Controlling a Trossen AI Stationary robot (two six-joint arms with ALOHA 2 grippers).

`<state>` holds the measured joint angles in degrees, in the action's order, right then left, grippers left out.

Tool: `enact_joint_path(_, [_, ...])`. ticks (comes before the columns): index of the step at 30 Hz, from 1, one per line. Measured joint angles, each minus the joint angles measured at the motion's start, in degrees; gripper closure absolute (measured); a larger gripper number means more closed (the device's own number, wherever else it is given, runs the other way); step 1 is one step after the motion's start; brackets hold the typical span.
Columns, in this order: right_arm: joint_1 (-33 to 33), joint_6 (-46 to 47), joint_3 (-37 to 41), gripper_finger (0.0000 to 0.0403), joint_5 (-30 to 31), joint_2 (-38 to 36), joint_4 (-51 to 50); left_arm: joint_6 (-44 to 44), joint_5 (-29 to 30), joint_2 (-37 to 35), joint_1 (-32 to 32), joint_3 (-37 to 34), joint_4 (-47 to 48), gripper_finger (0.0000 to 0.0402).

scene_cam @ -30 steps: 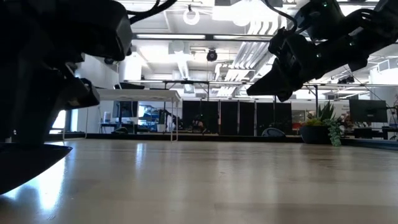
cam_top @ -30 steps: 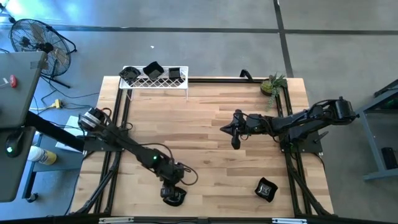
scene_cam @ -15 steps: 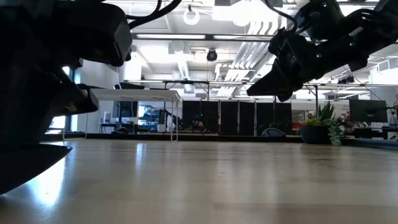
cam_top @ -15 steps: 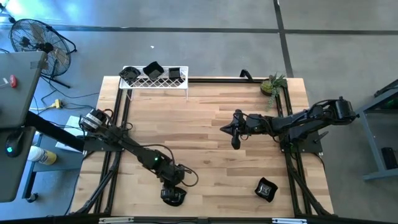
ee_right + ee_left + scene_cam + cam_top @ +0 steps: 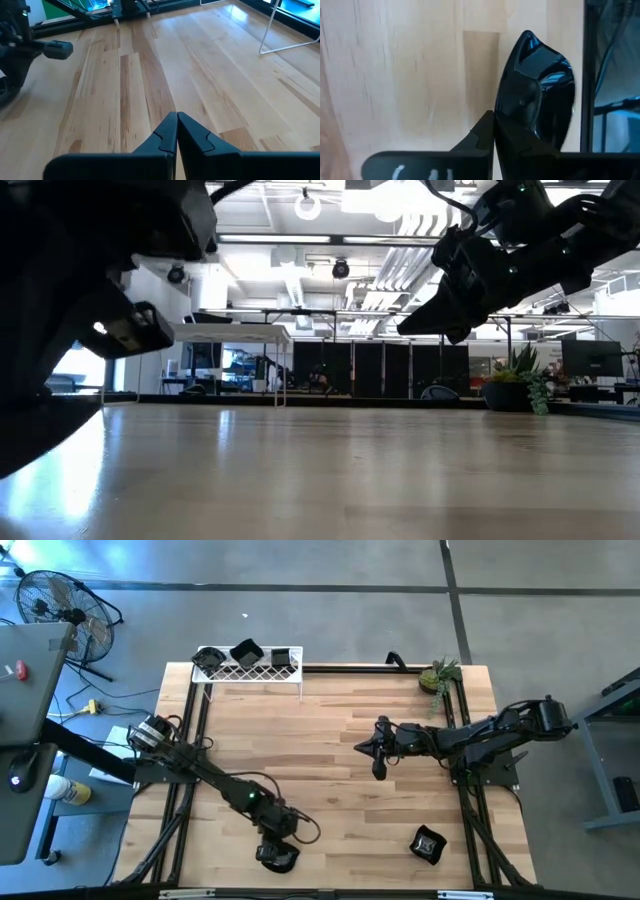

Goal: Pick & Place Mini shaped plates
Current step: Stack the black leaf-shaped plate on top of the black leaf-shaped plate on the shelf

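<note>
Since the earlier frames the left gripper (image 5: pixel 275 856) has shifted slightly toward 9 o'clock along the near table edge and drawn its fingers together; everything else stands as before. In the left wrist view the fingers (image 5: pixel 487 131) are closed on the rim of a black plate (image 5: pixel 540 85), which sits at about 6 o'clock on the table (image 5: pixel 330 750), hard by the front edge. Whether the plate is already off the wood cannot be judged; the low view shows only a dark mass at its left margin. The right gripper (image 5: pixel 378 772) hangs closed and empty over the table's centre-right, waiting. A second plate (image 5: pixel 428 844) lies at about 5 o'clock, well apart from both grippers. Three more plates (image 5: pixel 246 652) rest on the white rack (image 5: pixel 250 673) at 11 o'clock, and a small plant (image 5: pixel 437 675) stands at 1 o'clock. Handling judgement: the plate appears rigid, glossy and light, probably ceramic or hard plastic, so it should neither flex nor sag, but the glaze looks slippery and a drop could chip it. The rim is the only practical hold; a pinch across the raised lip, set deep enough that the pads bear on both inner and outer faces, would be soundest. Held by one edge it is likely to pivot, so slow, level travel is advisable.
</note>
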<state>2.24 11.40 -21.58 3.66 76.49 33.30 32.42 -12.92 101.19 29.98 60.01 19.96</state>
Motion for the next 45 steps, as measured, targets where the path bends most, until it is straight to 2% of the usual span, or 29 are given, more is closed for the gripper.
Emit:
enact_joint_path(5, [-0.01, 0.02, 0.0, 0.0401, 0.0, 0.0, 0.0, -6.64, 0.4, -0.31, -2.25, 4.54, 10.13, 0.04])
enact_joint_path(11, [-0.02, 0.07, 0.0, 0.0396, 0.0, 0.0, -0.07, -19.45, 4.96, -3.84, -8.12, 8.33, 25.66, 0.0401])
enact_joint_path(17, [-0.02, 0.07, 0.0, 0.0401, 0.0, 0.0, -0.94, -31.64, 12.69, -10.31, -17.27, 8.51, 38.23, 0.0401])
enact_joint_path(22, [-0.02, 0.07, 0.0, 0.0396, 0.0, 0.0, -1.04, -41.6, 19.48, -12.99, -26.31, 8.45, 44.98, 0.0401])
enact_joint_path(28, [-0.02, 0.07, 0.0, 0.0401, -0.02, 0.0, -1.38, -52.64, 21.3, -14.14, -36.53, 4.78, 42.74, 0.0401])
enact_joint_path(33, [-0.02, 0.09, 0.0, 0.0398, -0.01, 0.0, -1.58, -59.15, 21.62, -13.92, -41.79, -0.83, 38.56, 0.0401])
enact_joint_path(40, [-0.02, 0.42, 0.0, 0.0401, -0.01, 0.0, -1.81, -63.62, 21.25, -13.94, -47.83, -5.24, 36.38, 0.0401])
enact_joint_path(45, [-0.02, 0.51, 0.0, 0.0397, 0.0, 0.01, -1.84, -63.66, 19.33, -13.94, -51.15, -5.49, 37.7, 0.04])
